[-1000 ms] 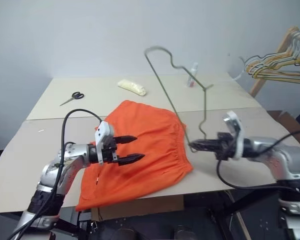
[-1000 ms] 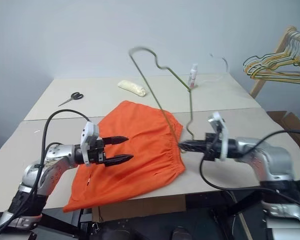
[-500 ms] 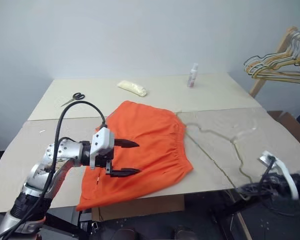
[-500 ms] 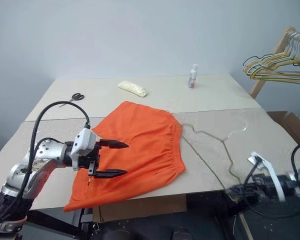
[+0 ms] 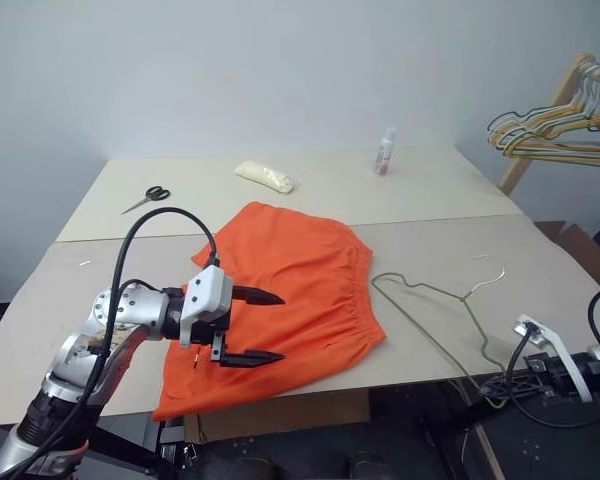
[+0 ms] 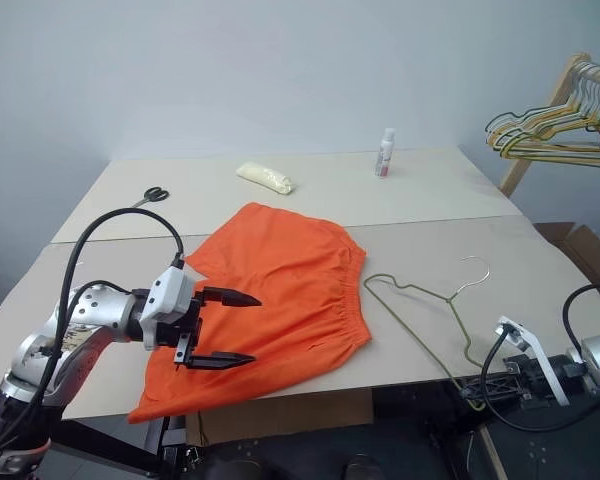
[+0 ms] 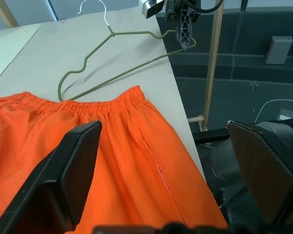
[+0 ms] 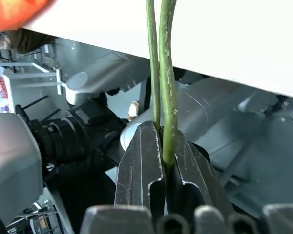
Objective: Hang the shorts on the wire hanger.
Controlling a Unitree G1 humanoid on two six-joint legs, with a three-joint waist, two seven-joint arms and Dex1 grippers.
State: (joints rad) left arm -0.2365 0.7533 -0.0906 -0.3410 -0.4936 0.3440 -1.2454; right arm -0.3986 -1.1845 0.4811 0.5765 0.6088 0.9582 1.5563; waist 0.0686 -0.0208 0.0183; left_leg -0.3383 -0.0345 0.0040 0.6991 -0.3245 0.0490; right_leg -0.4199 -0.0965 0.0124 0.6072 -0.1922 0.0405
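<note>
Shorts [image 5: 280, 300] lie flat across the middle of the left eye view, orange, waistband toward the right, lower edge hanging off the near rim of the table [image 5: 100, 300]. The left gripper [image 5: 255, 327] hovers over their lower left part, fingers spread wide and holding nothing. To the right, the wire hanger [image 5: 435, 310] lies on the table just beside the waistband, hook toward the upper right, one corner sticking out past the near edge. There, in the lower right of the frame, the right gripper [image 5: 500, 390] sits at about table level, clamped on that corner.

From the right eye the layout is the same, with scissors [image 6: 152, 194], a pale bundle [image 6: 265, 177] and a small bottle [image 6: 385, 152] along the far side, well apart from the work.

Along the left wrist's fingers, the waistband crosses the middle, with the hanger's narrow end touching or nearly touching it.

Looking along the right wrist's fingers, they are shut on two strands of green wire at the bend.

The likely trouble is that thin wire may twist or slip in so narrow a pinch. With the hanger lying flat, its end could snag the gathered elastic and push the fabric along rather than entering a leg.
</note>
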